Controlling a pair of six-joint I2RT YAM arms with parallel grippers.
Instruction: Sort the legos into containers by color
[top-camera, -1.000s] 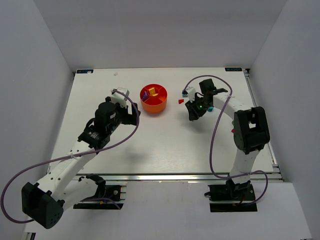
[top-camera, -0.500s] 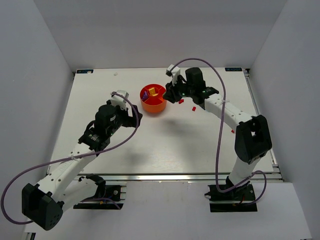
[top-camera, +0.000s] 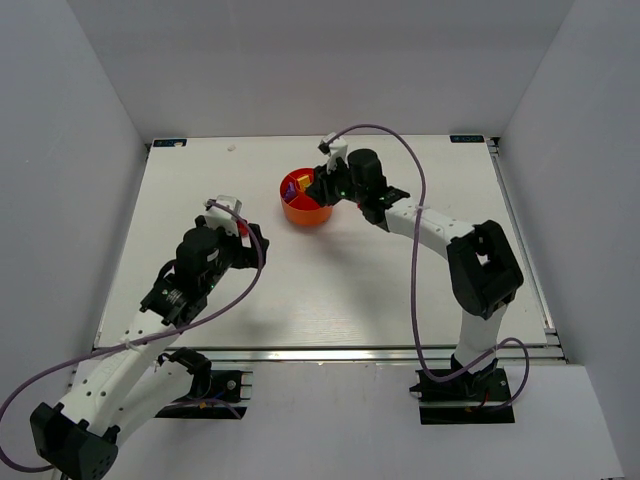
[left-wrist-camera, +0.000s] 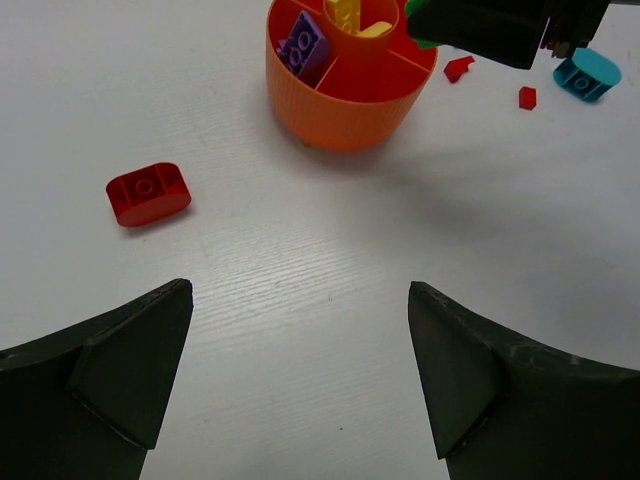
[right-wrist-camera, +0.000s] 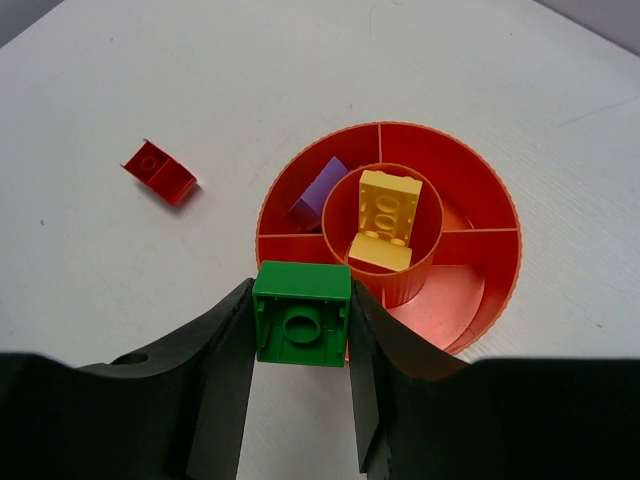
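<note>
With a green brick (right-wrist-camera: 301, 325) clenched between its fingers, the right gripper (top-camera: 325, 186) now hangs at the near rim of the orange-red bowl (right-wrist-camera: 450, 160). A second ago it was over the scattered pieces to the bowl's right. The left arm draws back toward its base, and the left gripper (left-wrist-camera: 298, 305) is spread wide and empty above the tabletop (top-camera: 400, 290). A yellow brick (right-wrist-camera: 388, 205) sits in the bowl's hub and a purple brick (right-wrist-camera: 322, 190) in one wedge. A red brick (right-wrist-camera: 160, 172) lies loose beside the bowl, and a cyan piece (left-wrist-camera: 588, 73) waits further off. The green brick looks ready to drop, though it is not clear which wedge lies under it.
</note>
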